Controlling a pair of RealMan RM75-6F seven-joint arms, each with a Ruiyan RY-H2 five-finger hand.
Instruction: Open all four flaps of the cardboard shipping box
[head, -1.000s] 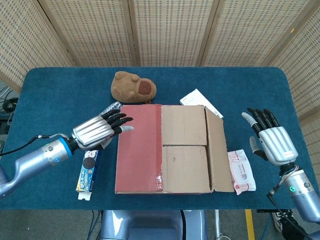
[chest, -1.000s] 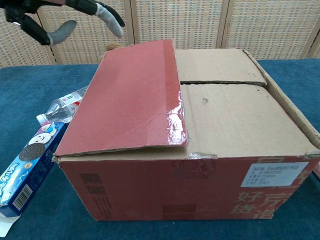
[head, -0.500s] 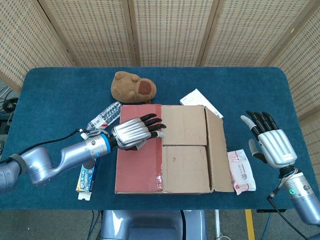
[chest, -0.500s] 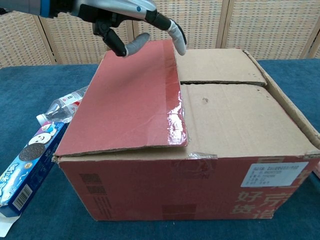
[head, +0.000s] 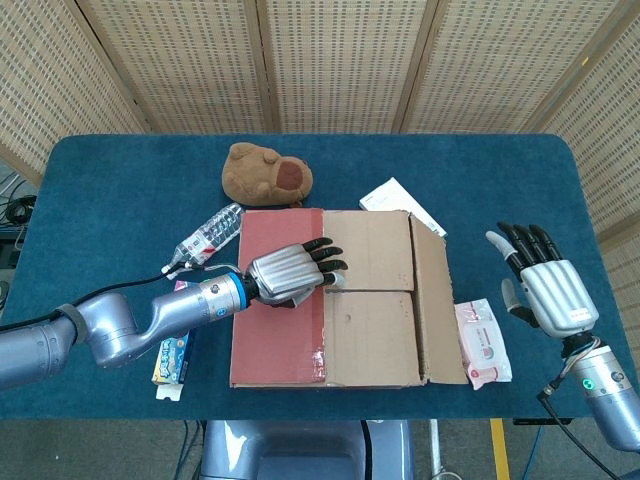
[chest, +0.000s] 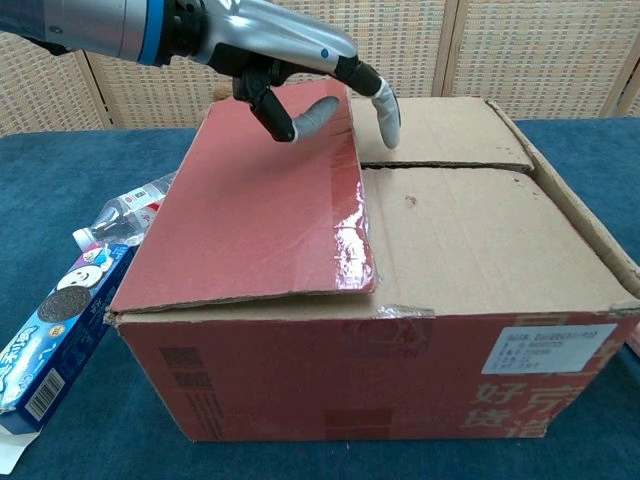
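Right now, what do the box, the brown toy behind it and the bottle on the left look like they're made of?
The box looks like matte brown cardboard; its red flap carries glossy tape that glints at the edge. The brown toy looks like soft plush, fuzzy and rounded. The bottle appears to be clear thin plastic, see-through with a printed label.
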